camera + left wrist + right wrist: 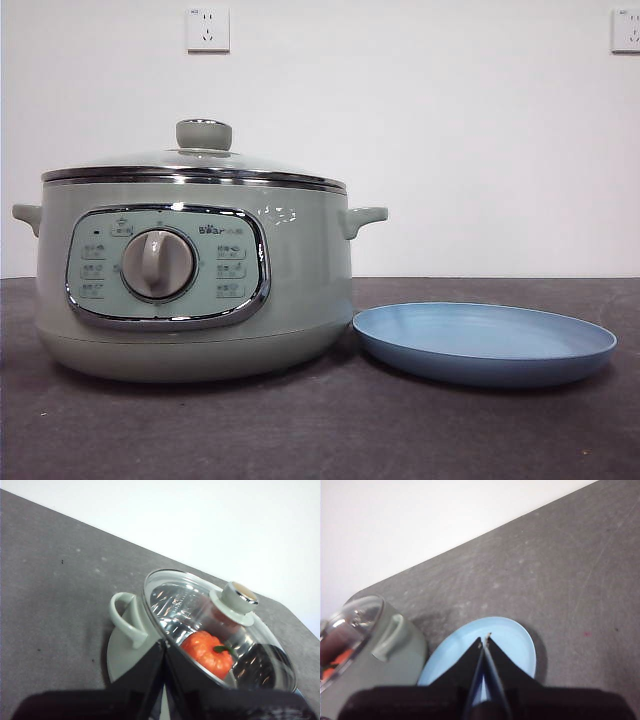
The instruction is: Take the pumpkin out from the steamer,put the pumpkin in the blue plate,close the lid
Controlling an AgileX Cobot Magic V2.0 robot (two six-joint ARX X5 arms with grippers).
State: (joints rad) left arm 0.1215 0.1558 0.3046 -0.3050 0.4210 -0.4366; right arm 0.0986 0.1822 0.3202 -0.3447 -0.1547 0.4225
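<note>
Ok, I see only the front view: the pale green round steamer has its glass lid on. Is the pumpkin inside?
Observer: Yes, the left wrist view shows the small orange toy pumpkin through the clear glass domed lid.
Operator: Where are the pincers?
Observer: The left pincer, shut, points at the pale green steamer beside one side handle.
Operator: And the right?
Observer: The right pincer, shut, points toward the matte light-blue round plate.
</note>
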